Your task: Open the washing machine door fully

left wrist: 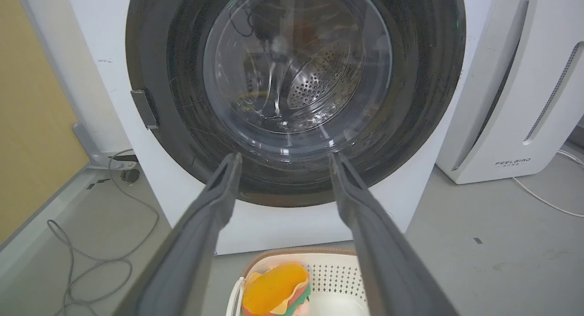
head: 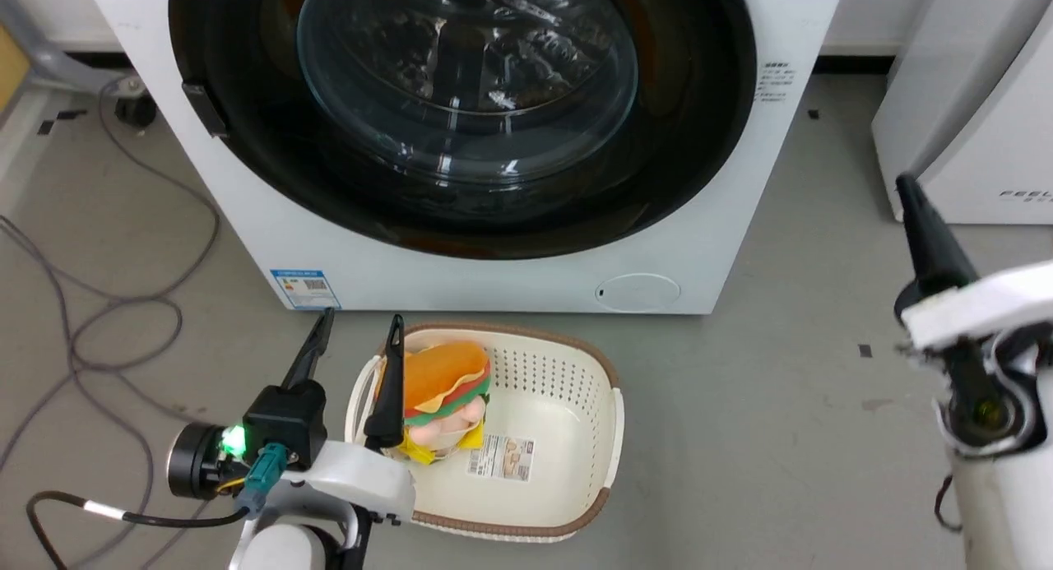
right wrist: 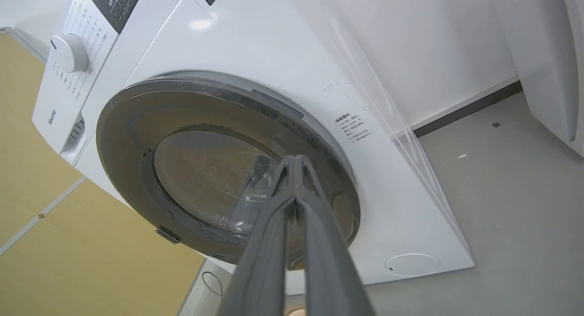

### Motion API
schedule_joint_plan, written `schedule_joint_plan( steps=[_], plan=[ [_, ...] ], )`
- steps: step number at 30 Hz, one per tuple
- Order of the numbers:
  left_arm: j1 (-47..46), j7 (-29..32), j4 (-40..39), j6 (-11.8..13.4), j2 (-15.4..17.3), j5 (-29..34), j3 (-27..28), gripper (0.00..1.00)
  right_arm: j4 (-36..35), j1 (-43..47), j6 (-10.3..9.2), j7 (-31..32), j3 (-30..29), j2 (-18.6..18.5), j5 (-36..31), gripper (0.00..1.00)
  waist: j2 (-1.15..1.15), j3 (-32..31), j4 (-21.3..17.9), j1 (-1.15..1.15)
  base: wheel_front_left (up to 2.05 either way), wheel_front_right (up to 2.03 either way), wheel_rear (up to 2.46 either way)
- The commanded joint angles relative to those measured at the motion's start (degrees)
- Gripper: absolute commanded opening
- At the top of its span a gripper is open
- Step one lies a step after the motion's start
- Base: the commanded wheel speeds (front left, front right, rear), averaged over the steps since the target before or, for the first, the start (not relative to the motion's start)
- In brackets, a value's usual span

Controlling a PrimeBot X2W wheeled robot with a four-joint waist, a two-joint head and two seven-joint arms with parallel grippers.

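The washing machine door (head: 699, 142) shut, tools clear

Left tool (head: 362, 317) hovered low, fingers spread, beside the basket (head: 613, 373) holding a plush burger (head: 444, 373). Right tool (right wrist: 296, 160) pointed doorward, fingers pressed together. The door sat flush on the washing machine (head: 494, 282)

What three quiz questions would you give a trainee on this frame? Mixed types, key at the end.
1. True or false: the washing machine door sits shut against the washing machine.
2. Left gripper and right gripper: which has its fingers spread apart? A) left B) right C) both
3. Fill in: the burger plush lies in the ____ on the floor before the machine.
Key: 1 true; 2 A; 3 basket.
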Motion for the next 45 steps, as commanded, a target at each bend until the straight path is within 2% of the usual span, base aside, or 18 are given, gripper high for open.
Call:
schedule_joint_plan(
  steps=[1, 15, 26, 45],
  plan=[
    [-1.1, -0.6, -0.2, -0.2, 0.0, -0.3, -0.2, 1.0, 1.3, -2.8, 0.03, 0.5, 0.1, -0.9, 2.1, 0.0, 0.0, 0.7, 0.4, 0.0, 0.0, 0.0, 0.0],
    [-4.8, -2.2, -1.6, -0.6, 0.0, -0.9, -1.1, 1.0, 15.9, -26.2, 0.04, 5.7, 4.8, -5.8, 11.4, 0.0, 0.0, 6.6, 2.3, 0.0, 0.0, 0.0, 0.0],
    [-8.0, -3.6, -2.7, -0.7, 0.0, -1.3, -1.5, 1.0, 29.2, -46.0, 0.04, 10.5, 12.5, -6.3, 12.7, 0.0, 0.0, 11.9, 2.7, 0.0, 0.0, 0.0, 0.0],
    [-11.4, -5.8, -2.3, -0.6, 0.0, -2.4, -3.1, 1.0, 45.3, -64.9, 0.05, 23.1, 23.8, -6.5, 16.6, 0.0, 0.0, 16.2, 3.1, 0.0, 0.0, 0.0, 0.0]
  ],
)
